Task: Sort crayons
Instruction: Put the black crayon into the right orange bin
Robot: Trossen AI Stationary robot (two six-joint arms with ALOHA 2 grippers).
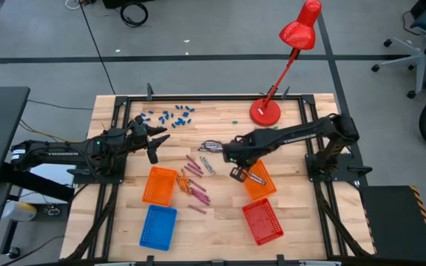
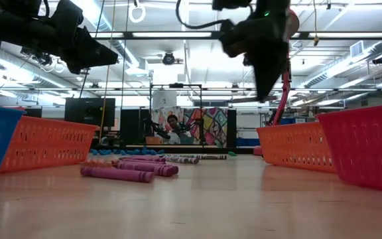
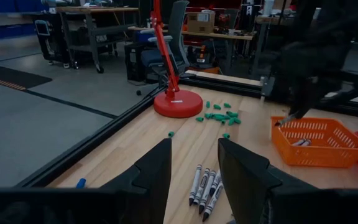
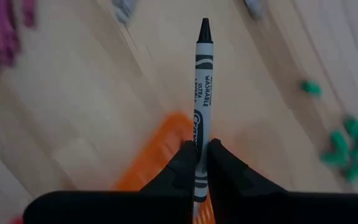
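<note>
Between the right gripper's [image 4: 202, 163] pinched fingers stood a grey crayon [image 4: 202, 93], over the near rim of the orange basket [image 1: 261, 185] at four o'clock of table centre. Released there, it might have struck the rim and rolled out. At nine o'clock the left gripper [image 3: 192, 171] waited, fingers spread.

even, bright overhead light from long ceiling light strips [image 2: 178, 34] in the low view; the pale wooden desk [image 1: 220, 222] shows only faint, soft shadows. in the right wrist view the thin grey crayon [image 4: 201, 93] is sharp while the background is blurred. the low view's near foreground is soft.
</note>
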